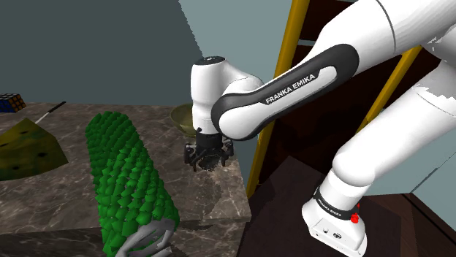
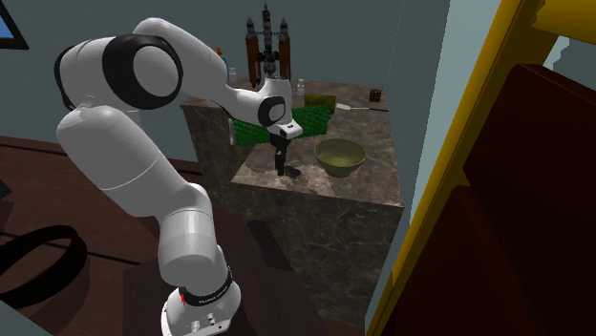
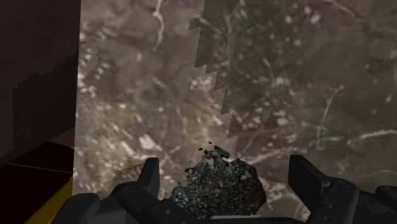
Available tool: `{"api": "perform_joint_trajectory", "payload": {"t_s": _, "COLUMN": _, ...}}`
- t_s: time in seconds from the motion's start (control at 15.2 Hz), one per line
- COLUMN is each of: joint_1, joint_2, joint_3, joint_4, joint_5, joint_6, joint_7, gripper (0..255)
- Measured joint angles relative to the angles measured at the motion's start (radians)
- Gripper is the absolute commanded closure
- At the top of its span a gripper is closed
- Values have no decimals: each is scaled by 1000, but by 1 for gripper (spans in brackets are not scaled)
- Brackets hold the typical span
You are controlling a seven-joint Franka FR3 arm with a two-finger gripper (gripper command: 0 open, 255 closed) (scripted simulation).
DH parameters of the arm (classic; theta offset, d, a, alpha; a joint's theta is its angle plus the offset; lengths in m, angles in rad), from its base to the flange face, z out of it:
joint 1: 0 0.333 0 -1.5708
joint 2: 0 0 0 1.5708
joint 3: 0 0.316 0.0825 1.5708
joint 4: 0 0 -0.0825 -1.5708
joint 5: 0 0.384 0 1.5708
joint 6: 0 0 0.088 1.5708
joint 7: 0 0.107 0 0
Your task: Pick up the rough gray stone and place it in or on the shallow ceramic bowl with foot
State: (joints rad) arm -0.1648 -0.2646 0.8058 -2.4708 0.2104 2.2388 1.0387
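Closest up, in the wrist view, the gripper [image 3: 226,164] is seen spread open, its two black fingers [image 3: 150,178] standing well apart. The rough dark grey stone [image 3: 219,188] sits between them but isn't clasped: a strip of marbled counter [image 3: 286,83] is visible between the stone and one finger. Contact with the other finger can't really be made out.

Everything else is easiest placed off the bowl. In the second exterior view the shallow olive-coloured bowl [image 2: 339,162] is found on the counter [image 2: 382,181], not far from the front edge. The gripper [image 2: 280,168] is pointed straight down just beside the bowl, toward that view's left and low over the counter top. So the stone is placed near the bowl but clearly outside it, with nothing to be seen inside the bowl.

In the shoulder view the bowl [image 1: 180,117] is partly hidden behind the wrist of the arm, and the gripper [image 1: 208,157] hangs in front of it by the counter's corner.

A long bumpy green thing [image 1: 124,175] is laid across the counter [image 1: 66,193], reaching away from the bowl toward that view's lower left. A yellow-green wedge [image 1: 25,150] and a puzzle cube [image 1: 9,102] are parked well away from the bowl. A rocket model [image 2: 267,43] is stood at the far end, beyond the bowl.
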Motion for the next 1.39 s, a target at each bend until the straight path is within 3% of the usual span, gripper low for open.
{"api": "perform_joint_trajectory", "payload": {"t_s": 0.73, "joint_1": 2, "joint_2": -10, "joint_3": -5, "joint_4": 11, "joint_5": 4, "joint_6": -8, "joint_7": -4, "gripper": 255}}
{"api": "perform_joint_trajectory", "payload": {"t_s": 0.79, "joint_1": 2, "joint_2": -10, "joint_3": -5, "joint_4": 11, "joint_5": 4, "joint_6": -7, "joint_7": -4, "gripper": 0}}
{"api": "perform_joint_trajectory", "payload": {"t_s": 0.92, "joint_1": -12, "joint_2": -7, "joint_3": -5, "joint_4": 21, "joint_5": -2, "joint_6": -21, "joint_7": 24, "gripper": 0}}
{"api": "perform_joint_trajectory", "payload": {"t_s": 1.39, "joint_1": -153, "joint_2": -18, "joint_3": -35, "joint_4": 106, "joint_5": -19, "joint_6": -197, "joint_7": 374, "gripper": 0}}
